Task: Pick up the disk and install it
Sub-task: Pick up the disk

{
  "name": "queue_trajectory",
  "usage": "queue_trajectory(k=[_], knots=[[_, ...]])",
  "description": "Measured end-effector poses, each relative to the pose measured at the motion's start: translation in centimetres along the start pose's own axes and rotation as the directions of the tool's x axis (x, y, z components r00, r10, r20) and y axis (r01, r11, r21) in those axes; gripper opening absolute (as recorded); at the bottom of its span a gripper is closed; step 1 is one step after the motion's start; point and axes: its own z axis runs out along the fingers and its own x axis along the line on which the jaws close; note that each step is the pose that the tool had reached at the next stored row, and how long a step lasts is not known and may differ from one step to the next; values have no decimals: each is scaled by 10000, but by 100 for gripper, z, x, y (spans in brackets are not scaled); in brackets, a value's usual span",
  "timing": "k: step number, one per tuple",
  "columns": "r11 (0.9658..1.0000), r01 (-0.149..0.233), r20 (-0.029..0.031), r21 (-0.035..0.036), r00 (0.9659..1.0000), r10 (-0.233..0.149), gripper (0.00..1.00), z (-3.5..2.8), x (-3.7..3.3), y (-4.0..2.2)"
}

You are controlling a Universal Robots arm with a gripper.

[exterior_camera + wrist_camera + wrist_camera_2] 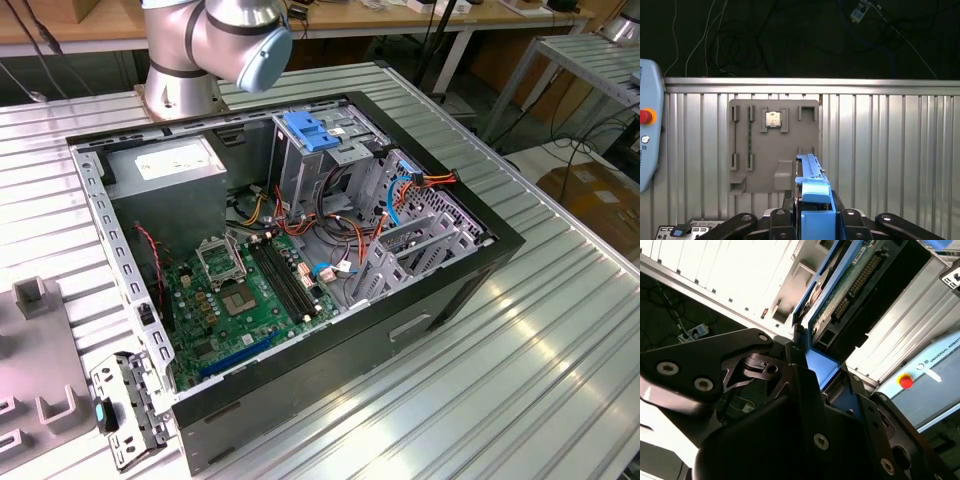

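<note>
First wrist view: jaws clamped on disk (813,192), seen edge-on, flat faces hidden, lower end cut off

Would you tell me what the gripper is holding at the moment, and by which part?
The gripper holds the disk, clamped from both sides on the blue frame at one end; the rest sticks out ahead.
</note>
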Motion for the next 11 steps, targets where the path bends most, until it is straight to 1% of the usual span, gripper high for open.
queue_trajectory(k=[3,4,7,8,10,11], knots=[[10000,-1,0,0,10000,1,37,1,0,-178],[10000,0,-1,-1,10000,0,37,1,0,-222],[10000,0,0,-1,10000,0,37,2,0,-319],[10000,0,-1,0,10000,0,37,3,0,-377],[10000,0,-1,-1,10000,0,37,3,0,-432],[10000,0,0,0,10000,0,37,4,1,-496]])
